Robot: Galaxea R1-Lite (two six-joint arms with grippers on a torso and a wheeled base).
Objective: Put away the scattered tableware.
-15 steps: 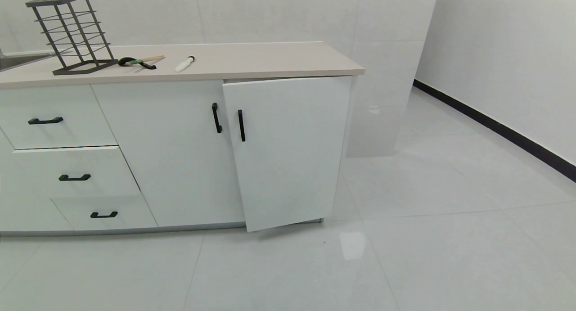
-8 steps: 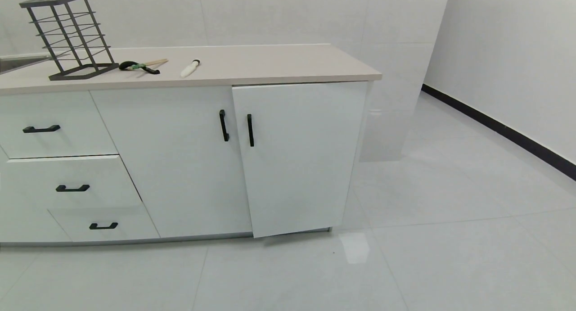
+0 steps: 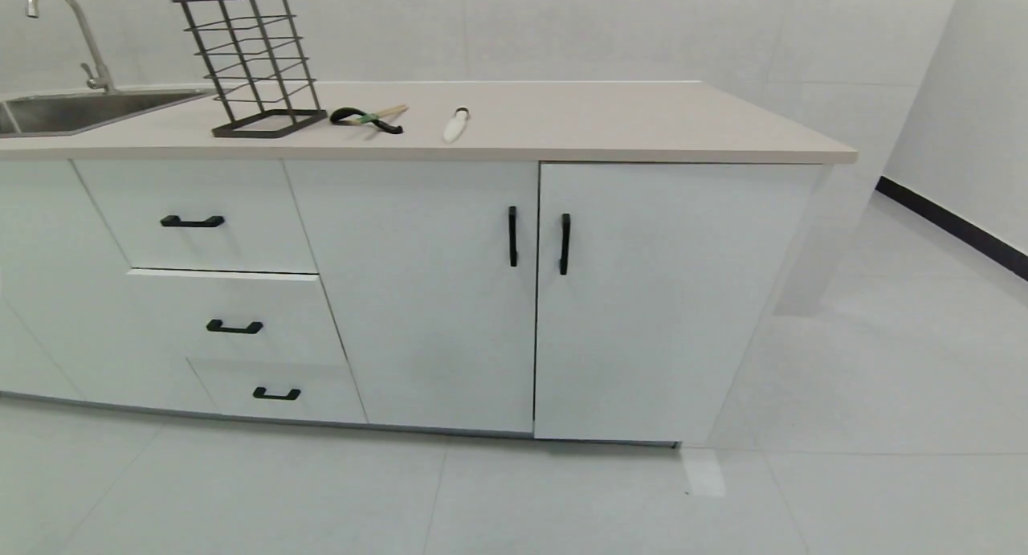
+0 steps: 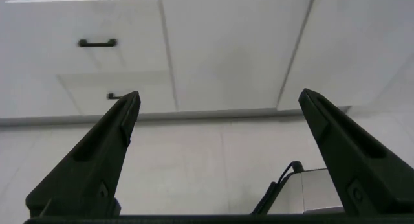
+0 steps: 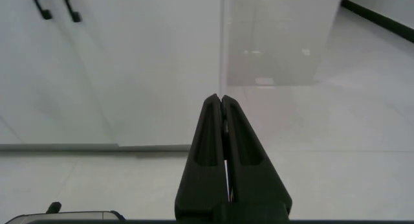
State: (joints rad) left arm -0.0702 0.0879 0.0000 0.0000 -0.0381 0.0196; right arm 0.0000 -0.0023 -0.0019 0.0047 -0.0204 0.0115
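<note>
Task barely begun: chopsticks (image 3: 385, 112) & white utensil (image 3: 456, 125) lie loose on tabletop (image 3: 626, 125) beside rack (image 3: 249, 57), none stowed; left claw (image 4: 220, 94) spread wide, empty; right claw (image 5: 222, 104) pinched closed, empty, both low by cabinets (image 3: 658, 298).

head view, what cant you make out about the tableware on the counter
Dark utensil: too small in the head view to name.
White utensil: head view, too small to name.
Sink: head view, cut off by the left edge.
Cupboard inside: head view, hidden by shut doors.
</note>
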